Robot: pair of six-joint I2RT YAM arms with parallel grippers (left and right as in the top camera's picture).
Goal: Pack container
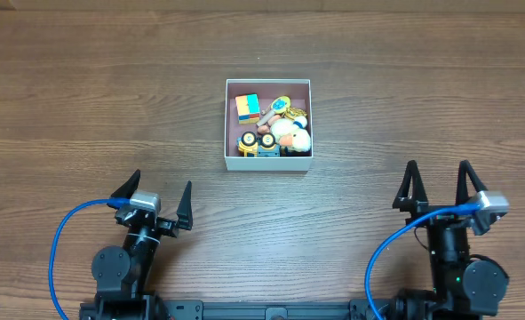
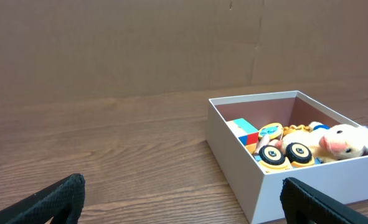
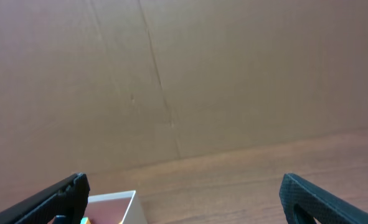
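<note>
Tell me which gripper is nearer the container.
Left. The left gripper sits open off the container's near left corner; the right gripper, also open, stands farther out past its near right corner.

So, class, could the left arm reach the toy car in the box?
Probably yes: the left claw is open, nothing stands between it and the container, and the toy car lies uncovered by the near wall.

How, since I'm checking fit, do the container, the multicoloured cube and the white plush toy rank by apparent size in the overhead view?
1. container, by far the largest.
2. white plush toy.
3. multicoloured cube, smaller only narrowly; the plush's edge is hard to trace.
</note>
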